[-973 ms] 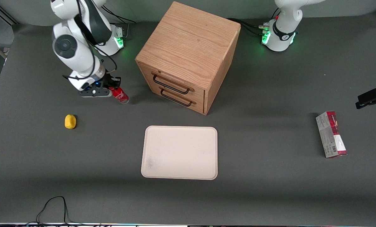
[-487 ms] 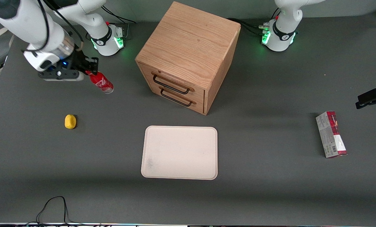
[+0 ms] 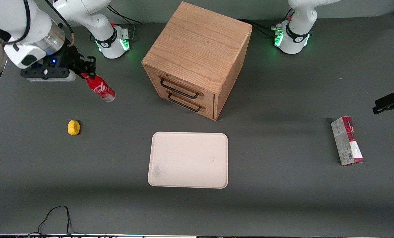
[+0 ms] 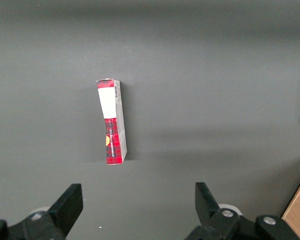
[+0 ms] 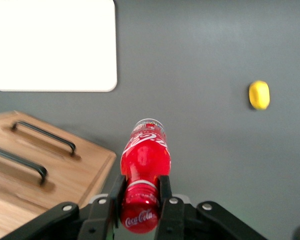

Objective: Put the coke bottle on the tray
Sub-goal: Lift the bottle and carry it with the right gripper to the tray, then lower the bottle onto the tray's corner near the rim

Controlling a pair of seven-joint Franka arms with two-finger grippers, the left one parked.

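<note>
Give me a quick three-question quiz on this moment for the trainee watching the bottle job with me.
1. True or false: the coke bottle is lying on the tray.
2. Multiple choice: what is the working arm's hand doing? A) hanging open over the tray B) shut on the coke bottle near its cap end, above the table C) pulling a drawer handle
3. Fill in: the small yellow object lies on the table, toward the ______ arm's end.

Key
1. False: the bottle hangs about upright in the hand, clear of the table, and nothing lies on the tray.
2. B
3. working
</note>
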